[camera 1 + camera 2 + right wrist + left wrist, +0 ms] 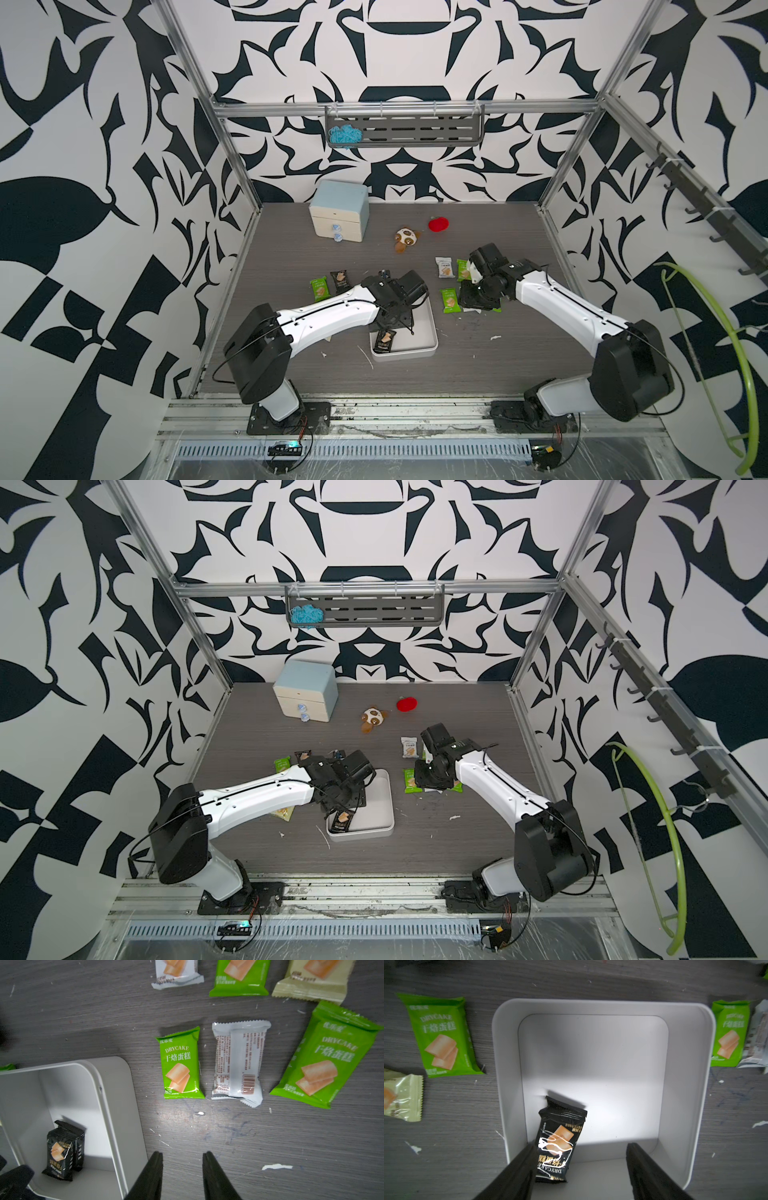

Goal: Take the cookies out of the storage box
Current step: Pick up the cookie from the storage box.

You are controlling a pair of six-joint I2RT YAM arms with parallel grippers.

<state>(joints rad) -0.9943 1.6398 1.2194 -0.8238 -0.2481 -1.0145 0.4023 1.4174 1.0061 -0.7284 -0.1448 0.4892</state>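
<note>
Black and white swirly walls (124,187) stand all around my work cell. Under them lies the grey tabletop (478,374). My two white arms come in from the front edge: the left arm (324,313) bends over the storage box (432,332), and the right arm (552,299) reaches out nearer the right edge. A cream cabinet (338,220) with a pale blue top sits by the back edge, close to the back left corner. The storage box is near the middle of the tabletop, a bit closer to the front edge.

The left gripper (582,1145) is above the box with its jaws wide apart. A black packet (558,1142) lies below one finger. The other finger is well away, so nothing is pinched. The right gripper (182,1154) is over bare tabletop just beside the box, jaws apart, nothing between them.

A brown and white plush toy (406,239) lies near the back edge.

Most of the cookies (450,300) are out on the tabletop. One green packet (319,289) lies between the box and the left edge. Toward the right edge a second green packet (180,1068) and a white packet (239,1064), back side up, lie side by side, not touching. The black packet is in the box's corner nearest the front edge and the left arm.
</note>
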